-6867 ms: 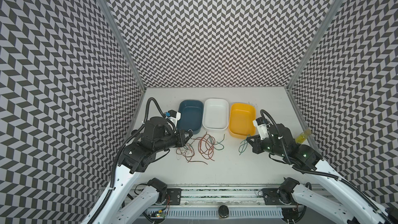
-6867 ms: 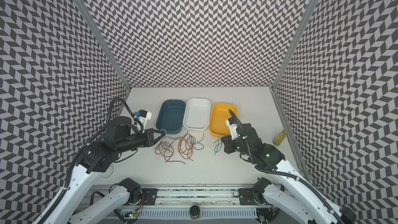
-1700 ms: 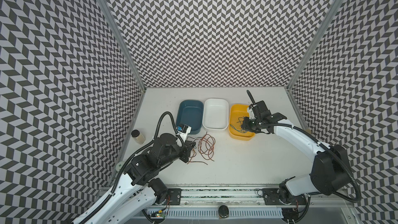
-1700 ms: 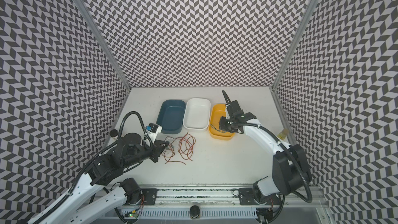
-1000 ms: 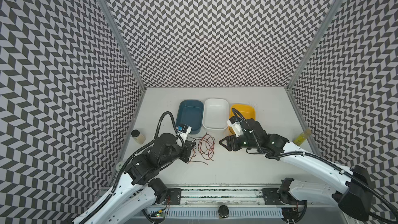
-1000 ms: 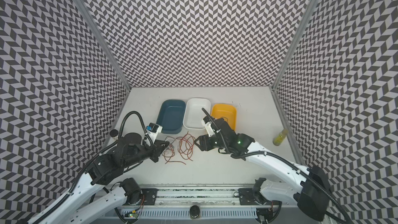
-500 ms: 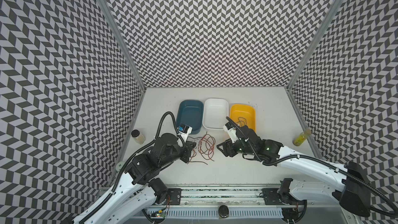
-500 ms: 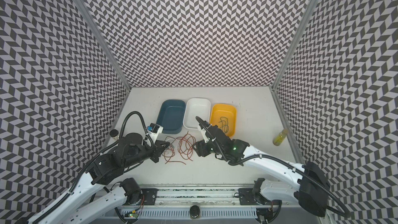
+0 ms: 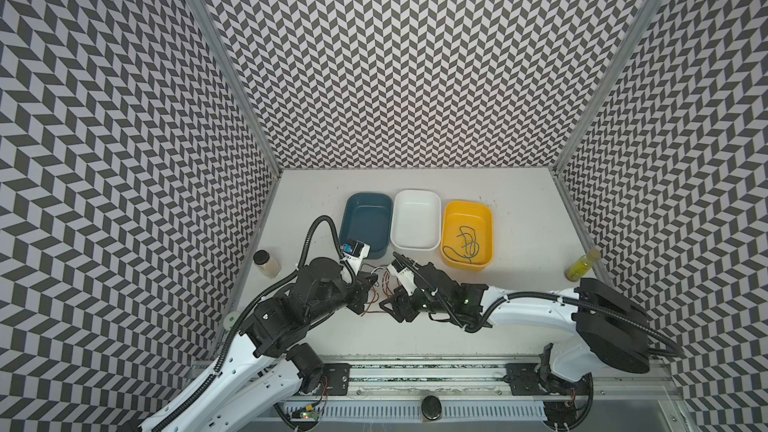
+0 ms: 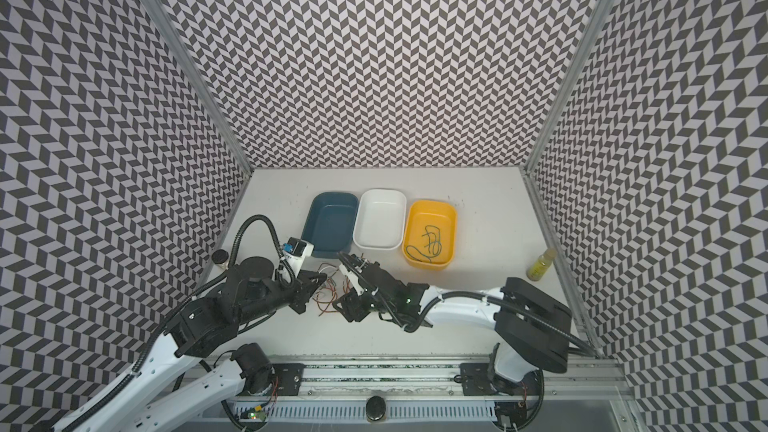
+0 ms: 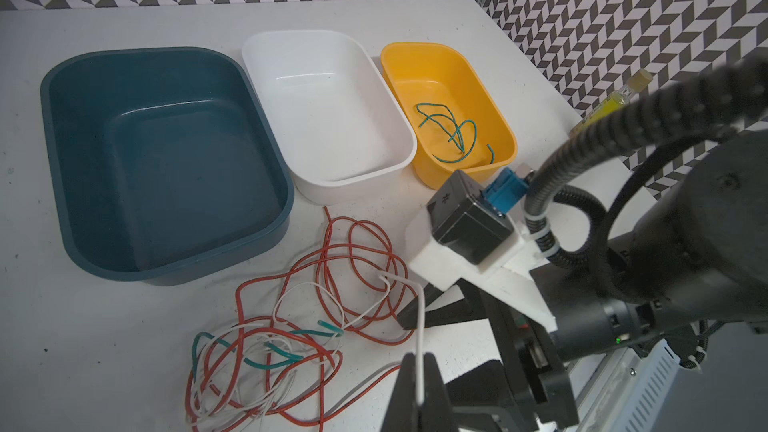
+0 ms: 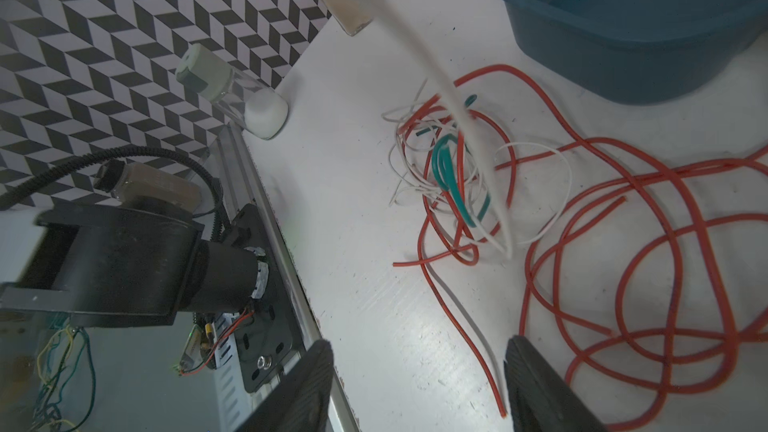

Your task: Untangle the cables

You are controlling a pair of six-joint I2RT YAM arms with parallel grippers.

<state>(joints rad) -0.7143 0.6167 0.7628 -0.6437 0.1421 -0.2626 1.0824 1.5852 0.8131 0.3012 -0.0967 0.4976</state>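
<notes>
The cables lie tangled on the white table in front of the blue tub: red loops, thin white strands and a short green piece. My left gripper is shut on a white cable that rises from the tangle. My right gripper stands open just right of the tangle, low over the table, with a red cable end lying between its fingers. A separate green cable lies in the yellow tub.
The blue tub, the white tub and the yellow tub stand in a row behind the tangle. A small jar is by the left wall, a yellow bottle by the right wall. A vial lies near the front rail.
My right arm has left the yellow tub, where the green cable now lies, and has swung left and down to the tangle. The left gripper has stayed shut on the white cable.
</notes>
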